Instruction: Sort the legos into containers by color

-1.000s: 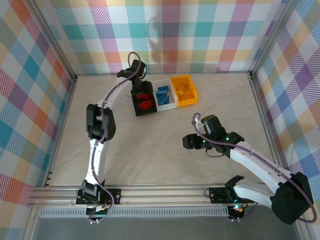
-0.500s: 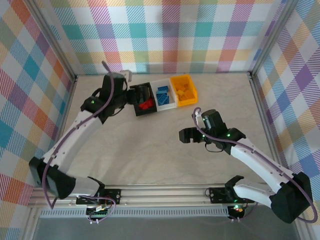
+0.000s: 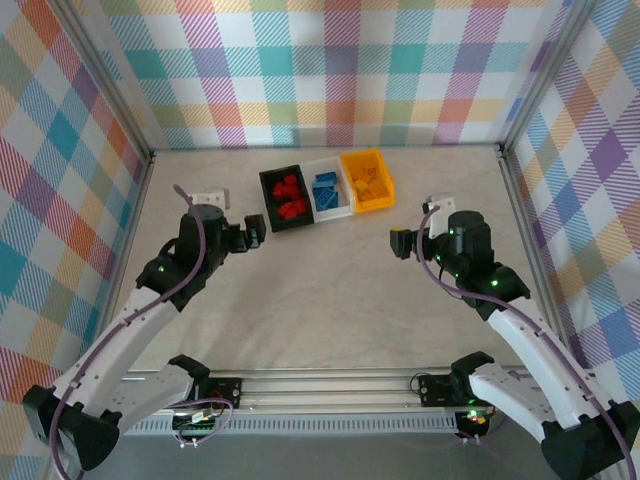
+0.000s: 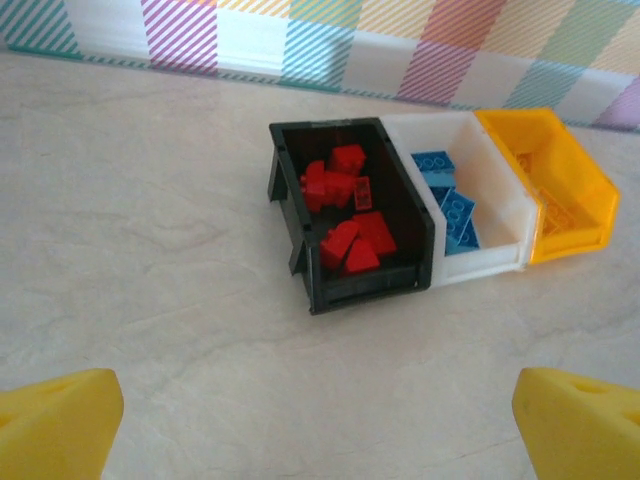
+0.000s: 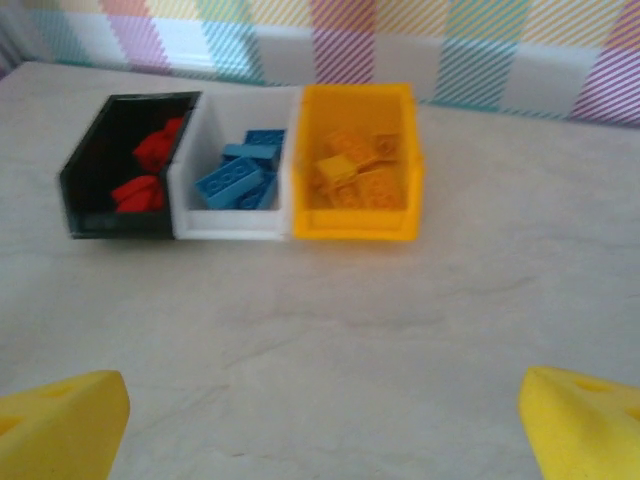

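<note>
Red legos [image 3: 290, 196]: in the black bin [image 4: 290, 215], touching the white bin's left side.
Blue legos [image 3: 325, 190]: inside the white bin [image 4: 485, 262].
Orange legos [image 3: 366, 181]: in the yellow bin [image 5: 355, 225], touching its right side.
Left fingers [image 4: 55, 415]: spread wide, empty, near-left of the white bin.
Right fingers [image 5: 60, 420]: spread wide, empty, near-right of it.

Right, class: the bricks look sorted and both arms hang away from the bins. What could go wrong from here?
The black bin, white bin and yellow bin touch in a row; a swing by the open left fingers, nearest the black one, could shove all three. The yellow-orange bricks nearly match their bin, so a stray colour could go unnoticed.
</note>
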You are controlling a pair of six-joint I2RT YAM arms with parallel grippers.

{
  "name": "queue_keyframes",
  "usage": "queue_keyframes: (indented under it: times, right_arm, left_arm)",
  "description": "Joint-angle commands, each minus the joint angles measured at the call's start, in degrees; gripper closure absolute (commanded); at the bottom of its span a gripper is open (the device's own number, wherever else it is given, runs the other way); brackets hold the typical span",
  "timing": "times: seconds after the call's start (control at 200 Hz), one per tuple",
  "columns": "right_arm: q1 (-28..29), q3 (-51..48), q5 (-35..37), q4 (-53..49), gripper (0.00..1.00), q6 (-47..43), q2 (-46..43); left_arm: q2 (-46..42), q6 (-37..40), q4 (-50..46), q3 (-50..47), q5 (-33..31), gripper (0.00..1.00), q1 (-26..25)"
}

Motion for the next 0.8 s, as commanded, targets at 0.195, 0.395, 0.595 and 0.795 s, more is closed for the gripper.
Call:
queue_keyframes:
  times: [0.195, 0.395, 0.595, 0.795]
  right_arm:
    - [-6.61, -8.36, 1.09, 12.43, 0.01, -3.91, 6.60]
    - [-7.19, -14.37, 4.88, 32.98, 0.00, -9.68, 20.32]
    - [-8.10, -17.84, 5.92, 49.85, 0.00, -14.00, 30.44]
    - [-11.04, -20.62, 4.10, 58.52, 0.00, -10.60, 34.62]
  left_arm:
    - [-4.28, 7.03, 6.91, -7.86, 0.01, 0.00, 0.14]
    - [-3.89, 7.40, 6.47, -8.53, -5.08, 0.00, 0.29]
    - [-7.62, 6.94, 12.86, -15.31, -6.14, 0.00, 5.51]
    - [-5.05, 10.18, 17.34, -18.88, -7.26, 0.00, 10.54]
